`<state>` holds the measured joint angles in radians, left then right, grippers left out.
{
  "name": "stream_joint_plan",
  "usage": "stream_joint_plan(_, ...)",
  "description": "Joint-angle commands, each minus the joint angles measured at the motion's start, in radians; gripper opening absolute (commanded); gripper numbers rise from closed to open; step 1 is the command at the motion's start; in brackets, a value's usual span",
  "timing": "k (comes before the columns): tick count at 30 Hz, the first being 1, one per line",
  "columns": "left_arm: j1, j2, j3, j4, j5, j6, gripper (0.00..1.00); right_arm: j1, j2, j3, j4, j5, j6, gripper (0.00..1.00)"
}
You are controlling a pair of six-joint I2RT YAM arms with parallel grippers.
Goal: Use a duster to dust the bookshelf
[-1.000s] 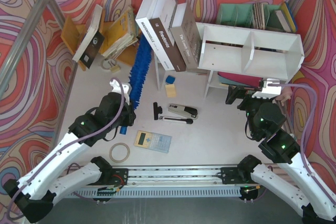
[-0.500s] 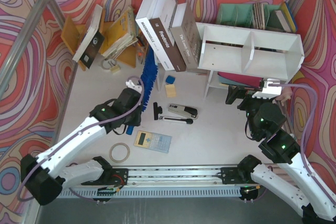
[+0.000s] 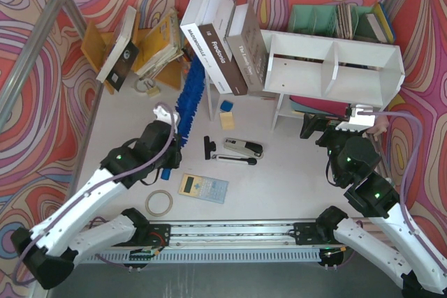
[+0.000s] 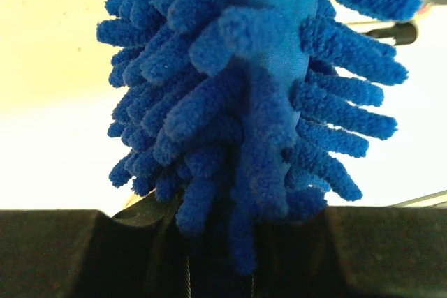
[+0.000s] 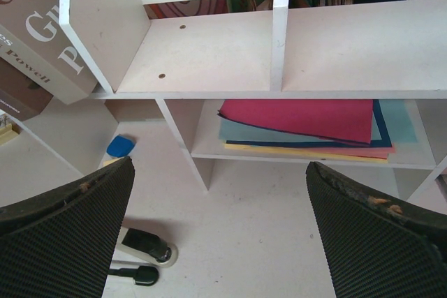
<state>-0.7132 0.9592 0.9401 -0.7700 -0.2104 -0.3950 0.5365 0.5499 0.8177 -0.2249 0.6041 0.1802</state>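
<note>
Just 1 duster [image 3: 187,99] + 1 bookshelf [image 3: 334,65]

Legible print is noted only on the books leaning against the left end of the bookshelf [image 3: 300,68].

- Grey-brown book [image 5: 28,26], touching the bookshelf's left wall. In the right wrist view, large white letters are cut off by the frame edge. They are read as "ones", "G" and "P". On the darker band below them, "Powell" is read in small white type, with an "s" before it. From overhead, small white type on its spine appears to begin "The Lonely". The rest is not made out.
- Dark brown book [image 3: 218,57], next to the left. A white title beginning "Fe" is seen, the remainder unclear.
- White book [image 3: 199,47], further left. Black capitals are seen, too small to be read.
</note>
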Motion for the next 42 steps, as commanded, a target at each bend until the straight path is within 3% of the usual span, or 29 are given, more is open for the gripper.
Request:
stream_joint_plan(1, -0.004, -0.096, -0.027, 0.103, -0.025, 0.014, 0.0, 0.001, -0.007, -0.008, 0.006, 0.001, 0.001, 0.99)
stream_joint_plan(17, -0.003, 0.168, 0.035, -0.01, -0.01, 0.016, 0.0, 0.0, -0.017, -0.008, 0.004, 0.004, 0.003, 0.99)
stream_joint_plan(22, -0.003, 0.101, 0.025, -0.002, -0.061, 0.006, 0.0, 0.0, -0.023, -0.004, 0.003, 0.009, -0.002, 0.99)
stream_joint_plan(32, -0.003, -0.227, -0.024, 0.066, -0.274, -0.031, 0.0, 0.001, -0.033, -0.001, 0.006, 0.013, -0.013, 0.99)
stream_joint_plan(36, -0.003, -0.293, -0.002, 0.051, -0.358, -0.045, 0.0, 0.0, -0.038, -0.001, 0.006, 0.014, -0.015, 0.99)
stream_joint_plan(42, -0.003, -0.344, 0.109, 0.072, -0.338, -0.022, 0.0, 0.0, -0.037, 0.006, 0.0, 0.038, -0.019, 0.99)
